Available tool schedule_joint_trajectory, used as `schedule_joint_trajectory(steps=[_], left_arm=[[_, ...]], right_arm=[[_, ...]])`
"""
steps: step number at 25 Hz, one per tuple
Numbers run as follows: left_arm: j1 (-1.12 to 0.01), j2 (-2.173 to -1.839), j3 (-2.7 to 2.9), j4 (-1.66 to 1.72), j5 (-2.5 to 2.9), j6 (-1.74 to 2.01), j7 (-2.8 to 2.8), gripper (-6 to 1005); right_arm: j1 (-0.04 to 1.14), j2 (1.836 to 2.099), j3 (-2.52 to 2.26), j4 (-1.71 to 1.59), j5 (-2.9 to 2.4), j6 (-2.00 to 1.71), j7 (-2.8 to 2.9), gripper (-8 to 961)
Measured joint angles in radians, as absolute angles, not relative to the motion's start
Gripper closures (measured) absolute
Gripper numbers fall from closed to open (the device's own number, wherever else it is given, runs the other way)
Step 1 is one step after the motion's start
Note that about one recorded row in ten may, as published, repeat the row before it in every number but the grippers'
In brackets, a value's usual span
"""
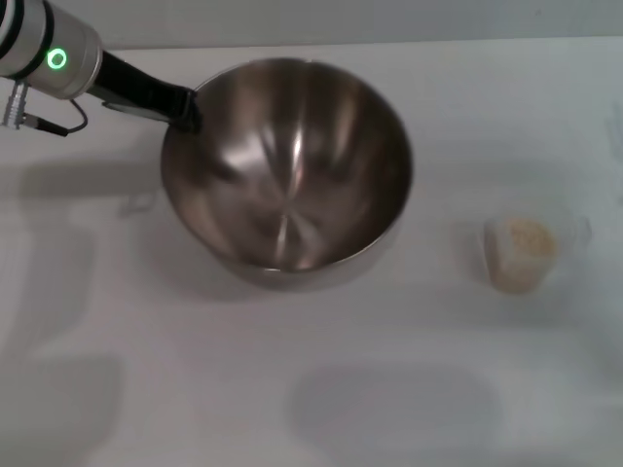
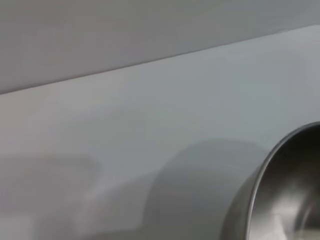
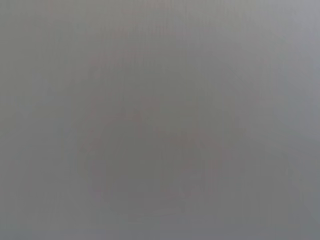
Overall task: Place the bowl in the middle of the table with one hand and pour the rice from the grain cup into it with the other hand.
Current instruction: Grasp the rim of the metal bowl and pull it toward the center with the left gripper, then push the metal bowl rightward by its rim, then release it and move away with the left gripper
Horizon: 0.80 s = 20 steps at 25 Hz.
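A: Where's the bowl (image 1: pixel 287 170)?
B: Head view: about mid-table, a bit toward the far edge. Tilted, open side facing the cam, shiny inside, nothing in it.

A: Held?
B: Left gripper (image 1: pixel 185 109) is at its far-left rim. Dark fingers (image 1: pixel 183 105) sit right at the rim, look clamped on it, though the contact's small. Arm w/ green ring light comes in from the top-left corner.

A: Grain cup (image 1: pixel 523 250)?
B: Upright on the table (image 1: pixel 389 389), well right of the bowl, apart from it. Rice (image 1: pixel 531 238) inside, pale heap seen thru the clear wall.

A: Right gripper?
B: Not in the head view.

A: Surface, room?
B: Plain white table, soft shadows near the bowl and toward the near edge. Grey wall strip along the far edge.

A: Wrist cams?
B: Left wrist: bowl rim and outer wall close up, its shadow, the table-wall line; no cup. Right wrist: flat grey only, can't make anything out.
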State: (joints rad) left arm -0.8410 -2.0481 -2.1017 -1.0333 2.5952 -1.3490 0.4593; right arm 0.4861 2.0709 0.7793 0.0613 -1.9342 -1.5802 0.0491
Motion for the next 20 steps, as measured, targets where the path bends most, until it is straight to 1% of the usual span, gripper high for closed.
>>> schedule_joint_trajectory(steps=[5,9,20], left_arm=[[-0.847,-2.045,-2.105,-1.036,2.509,-1.372,0.475,951],[-0.861,-2.056,-2.098,-1.032,2.465,-1.37,0.484,950],[-0.882,-2.066,-2.054,-0.973,2.411,-1.307,0.485,948]], right_arm=[[0.485,2.071,0.779,0.061,-1.934,-1.582,0.049,316],[0.485,2.071,0.779,0.061,-1.934,-1.582,0.05,316],[0.485,2.071,0.779,0.061,-1.934,-1.582,0.052,315]])
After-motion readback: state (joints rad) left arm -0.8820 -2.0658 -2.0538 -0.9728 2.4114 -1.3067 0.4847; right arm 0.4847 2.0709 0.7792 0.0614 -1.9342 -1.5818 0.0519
